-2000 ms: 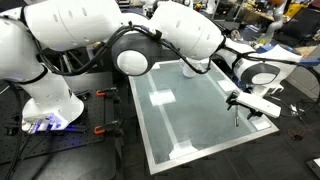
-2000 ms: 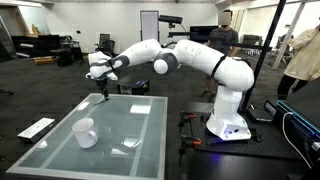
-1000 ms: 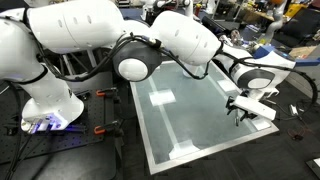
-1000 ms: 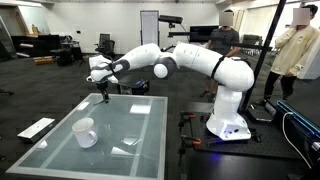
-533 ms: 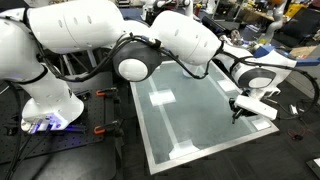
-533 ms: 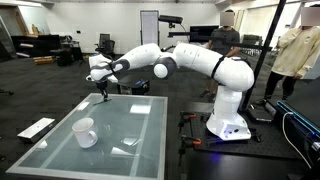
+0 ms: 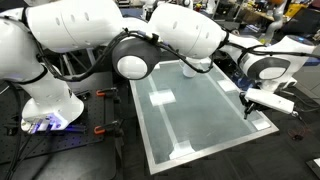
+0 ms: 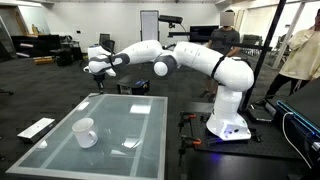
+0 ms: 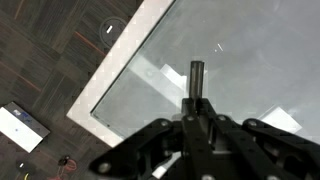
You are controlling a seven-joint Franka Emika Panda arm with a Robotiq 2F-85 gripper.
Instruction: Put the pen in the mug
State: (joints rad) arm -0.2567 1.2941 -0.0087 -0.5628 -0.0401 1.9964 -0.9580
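Note:
A thin dark pen (image 9: 197, 78) sticks out from between my gripper's (image 9: 197, 112) fingers, which are shut on it. In an exterior view the gripper (image 8: 99, 70) hangs low over the far end of the glass table (image 8: 135, 112). The small white mug (image 8: 84, 132) stands upright on the near left part of the glass, well away from the gripper. In an exterior view the pen (image 7: 248, 110) hangs from the gripper (image 7: 252, 103) over the table's right edge. The wrist view does not show the mug.
The glass top has a white frame (image 9: 128, 62) with dark carpet beyond it. A flat white panel (image 8: 37, 127) lies on the floor left of the table. The robot's base (image 8: 228, 122) stands to the right. People (image 8: 296, 55) stand at the back.
My gripper has shut on the pen at the table's end and risen, lifting the pen off the glass. The mug has not moved.

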